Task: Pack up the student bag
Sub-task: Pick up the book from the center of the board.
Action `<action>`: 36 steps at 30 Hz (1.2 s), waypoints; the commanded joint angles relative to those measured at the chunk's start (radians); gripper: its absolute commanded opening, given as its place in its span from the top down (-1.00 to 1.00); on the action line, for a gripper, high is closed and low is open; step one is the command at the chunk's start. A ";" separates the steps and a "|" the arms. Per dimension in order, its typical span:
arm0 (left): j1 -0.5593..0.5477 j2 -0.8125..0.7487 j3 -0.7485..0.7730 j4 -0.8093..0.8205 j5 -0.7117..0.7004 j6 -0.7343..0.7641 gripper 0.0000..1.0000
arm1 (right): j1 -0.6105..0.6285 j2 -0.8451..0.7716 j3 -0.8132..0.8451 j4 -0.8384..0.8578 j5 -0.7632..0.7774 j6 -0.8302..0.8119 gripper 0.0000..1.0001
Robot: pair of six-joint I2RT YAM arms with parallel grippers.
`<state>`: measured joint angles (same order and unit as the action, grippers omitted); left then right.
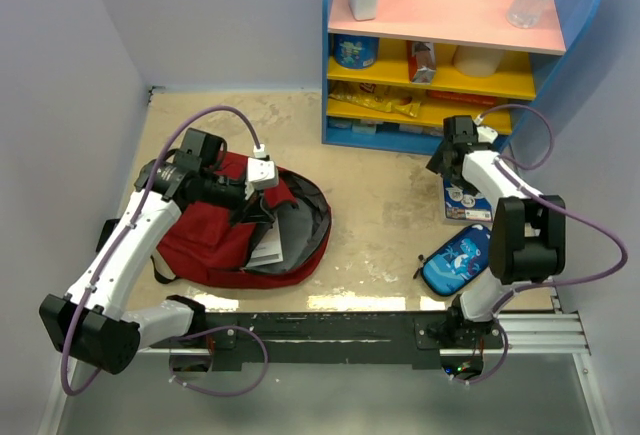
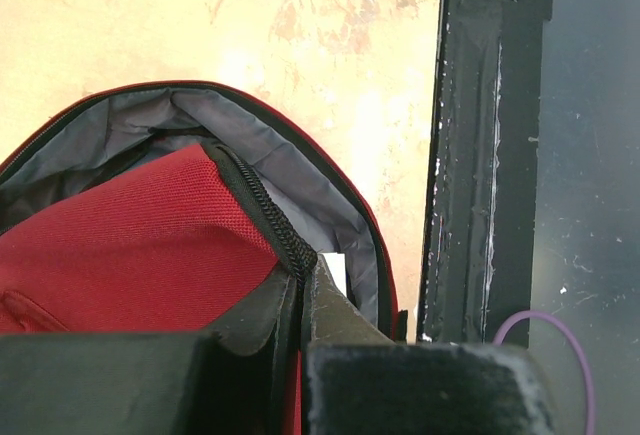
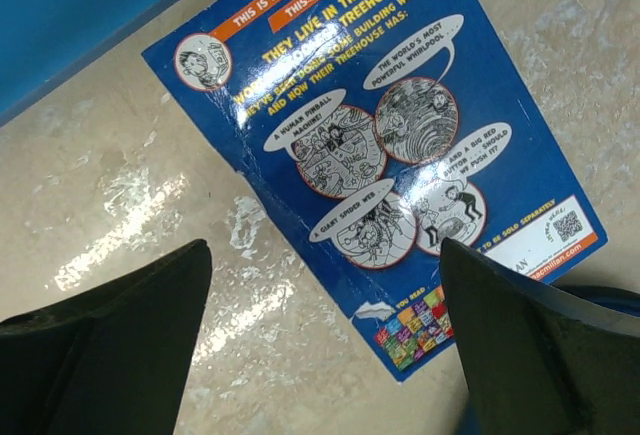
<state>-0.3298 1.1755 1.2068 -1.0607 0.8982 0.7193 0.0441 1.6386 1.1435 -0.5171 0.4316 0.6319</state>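
Left gripper (image 2: 300, 290) being pinched onto black zipper rim (image 2: 270, 220) of large dark red soft fabric backpack (image 2: 120, 235): limp, light, rim judged best hold. Right gripper (image 3: 325, 255) spread but closing.

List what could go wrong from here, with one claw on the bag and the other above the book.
1. The book lies flat under the open right claw; its glossy cover may slide instead of lifting.
2. The left claw is shut on the soft zipper edge of the student bag; the fabric might slip out and the mouth sag shut.
3. The blue pouch beside the book could get knocked.
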 commanded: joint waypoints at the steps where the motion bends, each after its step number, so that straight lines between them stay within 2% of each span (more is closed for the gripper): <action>1: -0.005 0.001 -0.006 0.047 0.050 0.029 1.00 | 0.040 0.042 0.084 -0.027 0.097 -0.057 -0.92; 6: -0.006 0.006 -0.010 0.054 0.051 0.029 1.00 | 0.079 0.128 0.128 -0.081 0.196 -0.070 -0.85; 17: -0.006 0.001 -0.026 0.054 0.044 0.043 1.00 | 0.063 0.257 0.150 -0.087 0.254 -0.083 -0.56; 20: -0.003 -0.005 -0.036 0.056 0.028 0.049 1.00 | 0.060 0.271 0.148 -0.077 0.248 -0.087 -0.39; 21: -0.003 -0.007 -0.038 0.056 0.028 0.049 1.00 | 0.059 0.277 0.141 -0.072 0.239 -0.090 -0.18; 23: -0.003 -0.008 -0.041 0.056 0.019 0.051 1.00 | 0.054 0.279 0.131 -0.057 0.204 -0.090 0.09; 24: -0.002 -0.008 -0.039 0.056 0.016 0.051 1.00 | 0.051 0.280 0.118 -0.048 0.190 -0.090 0.34; 26: 0.000 -0.007 -0.039 0.054 0.010 0.052 1.00 | 0.051 0.282 0.104 -0.025 0.167 -0.090 0.59; 27: 0.000 -0.007 -0.039 0.054 0.008 0.054 1.00 | 0.051 0.283 0.092 -0.018 0.138 -0.092 0.81; 28: 0.003 -0.007 -0.039 0.056 0.004 0.054 1.00 | 0.051 0.286 0.088 -0.014 0.122 -0.090 0.92; 29: 0.003 -0.005 -0.038 0.054 0.002 0.054 1.00 | 0.051 0.285 0.084 -0.003 0.111 -0.092 1.00; 36: 0.006 0.001 -0.033 0.057 -0.005 0.052 1.00 | 0.063 0.235 0.053 0.057 -0.016 -0.109 1.00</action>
<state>-0.3283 1.1805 1.1683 -1.0328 0.8852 0.7452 0.1043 1.8870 1.2415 -0.5285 0.6109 0.4950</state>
